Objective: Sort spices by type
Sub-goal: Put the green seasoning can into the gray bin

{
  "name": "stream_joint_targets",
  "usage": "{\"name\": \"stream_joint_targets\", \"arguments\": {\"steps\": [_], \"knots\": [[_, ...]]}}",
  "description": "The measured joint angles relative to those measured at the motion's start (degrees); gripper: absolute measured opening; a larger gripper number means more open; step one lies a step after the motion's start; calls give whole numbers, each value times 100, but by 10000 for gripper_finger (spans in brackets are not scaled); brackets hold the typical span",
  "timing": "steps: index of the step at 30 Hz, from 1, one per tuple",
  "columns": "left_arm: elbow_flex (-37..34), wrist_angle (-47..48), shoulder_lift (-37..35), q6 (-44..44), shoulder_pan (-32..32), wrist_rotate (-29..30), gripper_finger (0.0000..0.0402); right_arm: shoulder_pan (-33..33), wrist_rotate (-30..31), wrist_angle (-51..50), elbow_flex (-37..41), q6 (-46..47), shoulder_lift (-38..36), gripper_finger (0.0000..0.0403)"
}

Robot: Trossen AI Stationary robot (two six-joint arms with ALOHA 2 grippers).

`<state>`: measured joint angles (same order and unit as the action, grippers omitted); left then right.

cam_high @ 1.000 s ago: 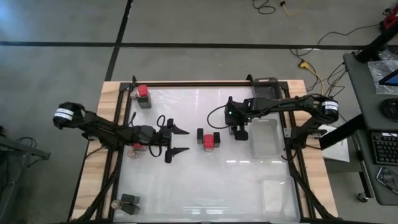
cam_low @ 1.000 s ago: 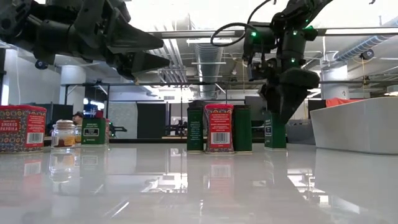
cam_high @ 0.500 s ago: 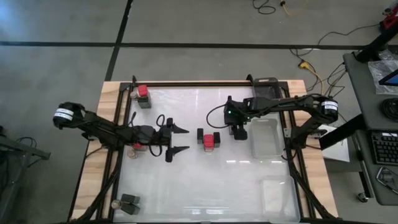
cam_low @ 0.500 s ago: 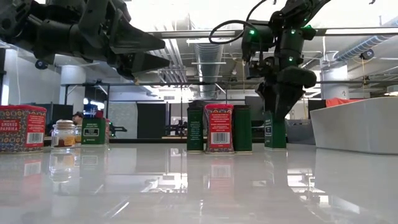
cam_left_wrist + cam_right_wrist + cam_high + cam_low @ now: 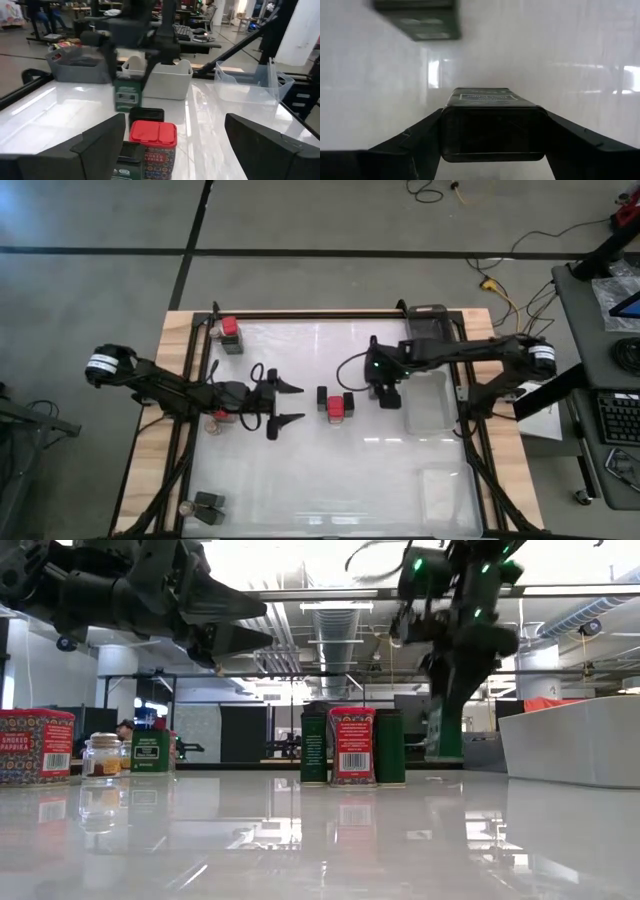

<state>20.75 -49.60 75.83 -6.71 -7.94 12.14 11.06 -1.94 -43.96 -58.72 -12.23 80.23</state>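
Lifting a dark green spice tin [image 5: 492, 125] off the surface near the far right tray [image 5: 425, 402], right gripper [image 5: 388, 392] jaws clamped on it; left gripper [image 5: 288, 405] waiting open. Next: carrying it, likely to matching tins.

We see a dark green tin [image 5: 444, 737] lifted, tilted; a red tin [image 5: 335, 408] upright between two dark tins mid-table; more tins and small jars [image 5: 103, 755] along the left edge.
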Motion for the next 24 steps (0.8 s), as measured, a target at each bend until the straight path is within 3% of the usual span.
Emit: {"name": "stream_joint_targets", "arguments": {"steps": [6,12,14,19,24], "knots": [[2,-67,1,-27,2,86,327,-497,97,-900,-339,765,-956,266],[2,-80,1,-27,2,97,327,-823,1227,-2403,-476,1454,-1786,281],[2,-82,1,-22,2,101,327,-819,1268,-2761,-438,1723,-2005,281],[2,-191,2,179,12,240,327,-822,1265,-2958,-73,1835,-2401,267],[2,-322,2,295,19,555,327,-806,1265,-2488,665,1568,-2412,273]]}}
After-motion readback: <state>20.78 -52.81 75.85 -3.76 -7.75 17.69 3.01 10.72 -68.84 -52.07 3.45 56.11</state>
